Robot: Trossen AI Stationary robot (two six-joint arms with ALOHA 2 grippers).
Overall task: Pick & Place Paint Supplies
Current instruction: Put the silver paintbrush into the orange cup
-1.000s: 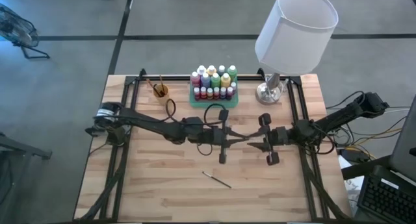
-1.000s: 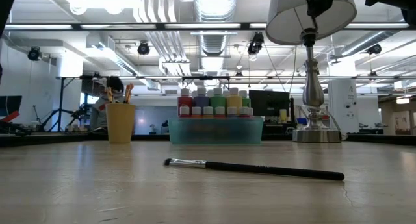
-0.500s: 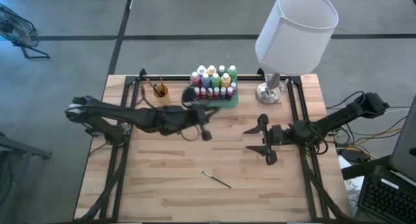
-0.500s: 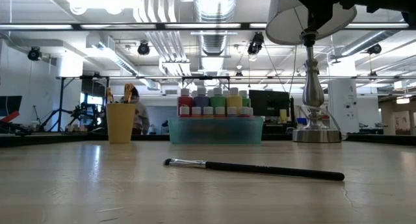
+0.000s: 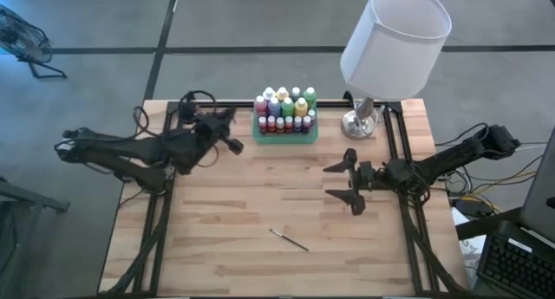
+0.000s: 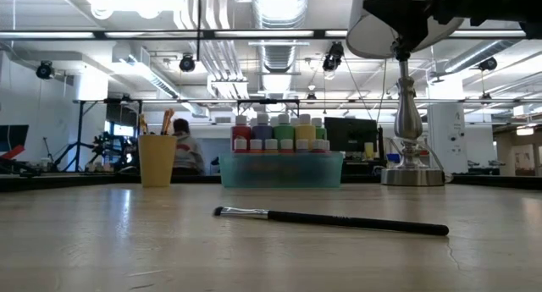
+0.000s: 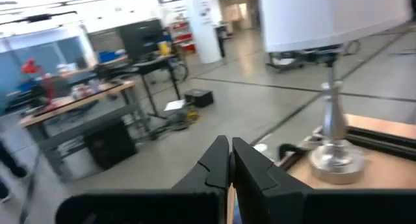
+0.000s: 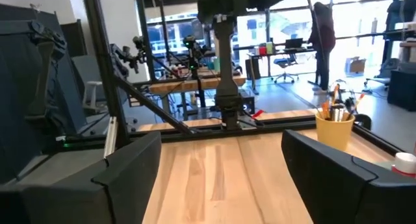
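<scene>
Left end effector [image 5: 227, 128] is pinched closed up by the orange cup [image 5: 213, 120], upper left of the counter [image 5: 217, 247]. Right end effector [image 5: 340, 183] hangs wide open, center-right. Paint bottles [image 5: 284, 110] sit in the green tray [image 5: 284, 136] top center; one paintbrush [image 5: 289, 240] lies lower center.

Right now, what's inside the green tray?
The green tray holds paint bottles in rows, upright, pale caps up: red, yellow, green, blue, orange, white. The tray floor and bottle bases are hidden by its wall.
</scene>
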